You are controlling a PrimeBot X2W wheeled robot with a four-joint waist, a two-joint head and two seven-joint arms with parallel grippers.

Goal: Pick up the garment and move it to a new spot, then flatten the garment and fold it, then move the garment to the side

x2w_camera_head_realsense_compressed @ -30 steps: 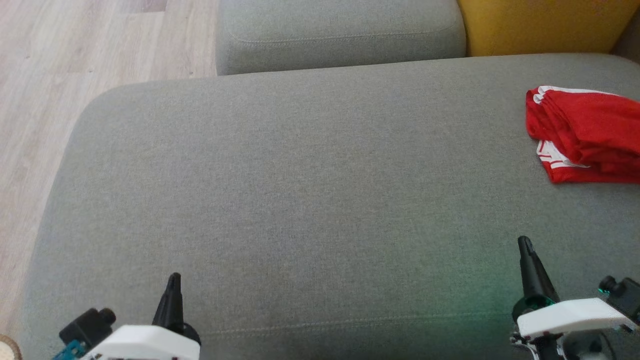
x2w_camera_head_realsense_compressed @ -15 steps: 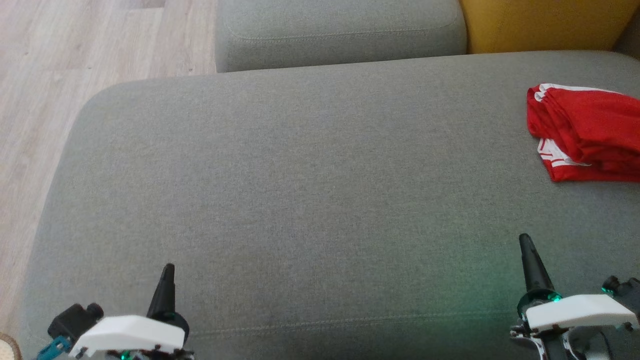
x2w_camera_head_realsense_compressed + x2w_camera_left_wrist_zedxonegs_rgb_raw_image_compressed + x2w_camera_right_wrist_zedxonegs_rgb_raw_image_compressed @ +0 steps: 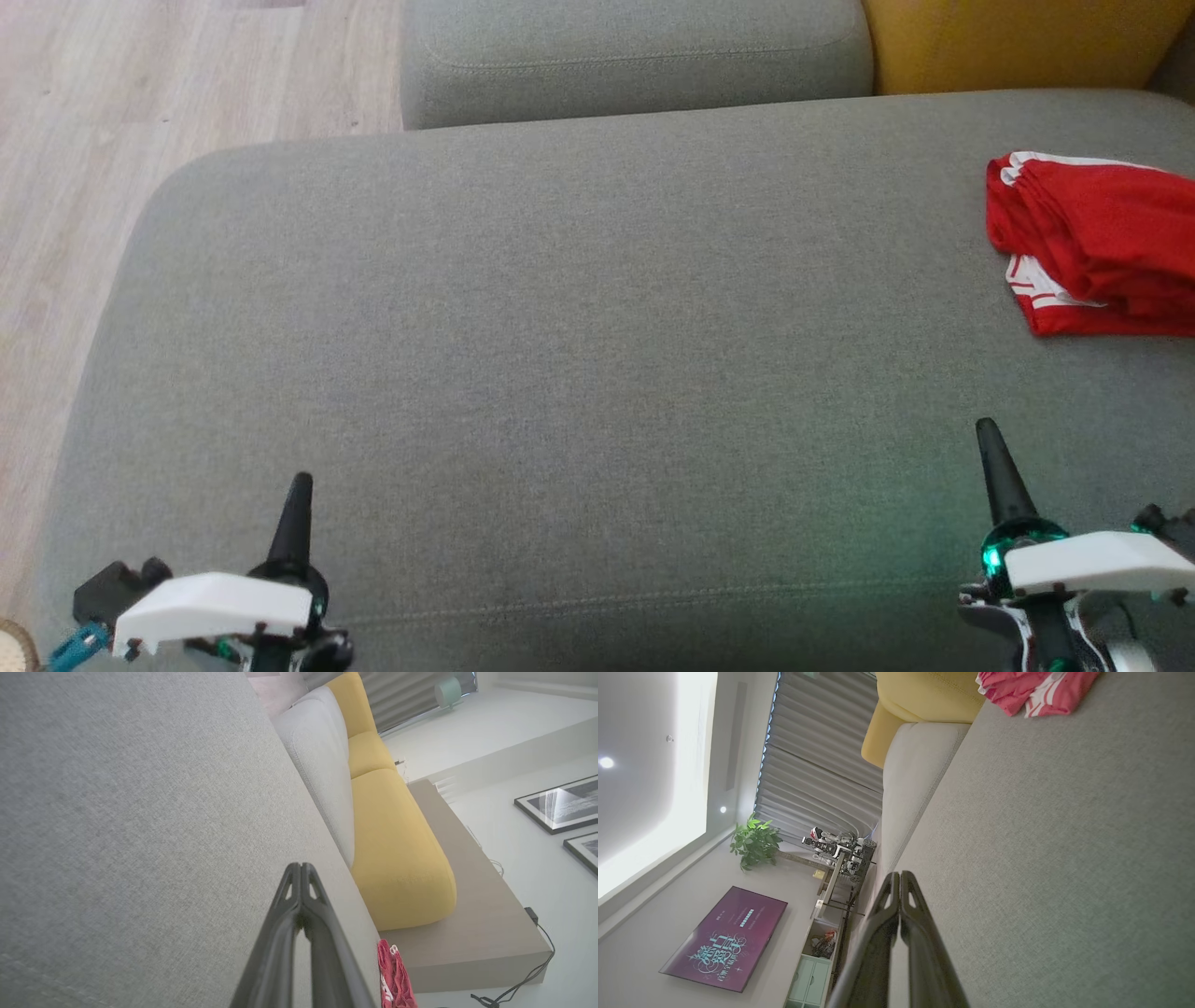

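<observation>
The garment [image 3: 1092, 243] is a red cloth with white stripes, bunched in folds at the far right of the grey sofa seat [image 3: 579, 355]. It also shows as a red heap [image 3: 396, 977] in the left wrist view and at the top [image 3: 1031, 688] of the right wrist view. My left gripper [image 3: 299, 490] sits shut at the lower left, far from the garment, with nothing held. At the lower right, my right gripper [image 3: 988, 437] is shut and empty, a good way in front of the garment. Both pairs of fingers [image 3: 301, 877] [image 3: 900, 882] press together at their tips.
A grey back cushion [image 3: 635, 56] and a yellow cushion [image 3: 1018, 42] line the far edge of the seat. Pale wooden floor [image 3: 177, 84] lies beyond the seat's left edge. The right wrist view shows a plant [image 3: 754, 842] and a wall screen [image 3: 724, 938] in the room.
The head view has shifted a little. Both grippers have turned slightly and now point straighter up the picture. The garment lies as it did.
</observation>
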